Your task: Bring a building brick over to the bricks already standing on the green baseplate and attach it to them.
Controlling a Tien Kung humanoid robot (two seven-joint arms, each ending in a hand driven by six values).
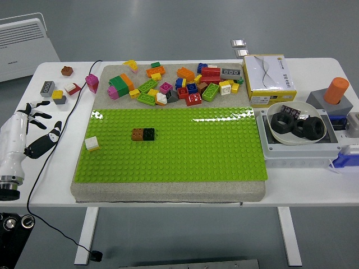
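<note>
On the green baseplate (185, 145) a brown brick and a black brick (143, 134) stand joined side by side, left of centre. A small white brick (92, 144) lies alone near the plate's left edge. My left hand (38, 126) hovers over the white table, left of the plate and clear of the white brick, its fingers spread and holding nothing. A heap of loose coloured bricks (179, 84) lies on the grey mat behind the plate. The right arm is out of sight.
A few stray bricks (59, 89) lie on the table at the far left. A yellow-white box (269, 80) stands at the back right, and a grey tray with a bowl of black rings (296, 126) at the right. A black cable (73, 112) runs past the plate's left edge.
</note>
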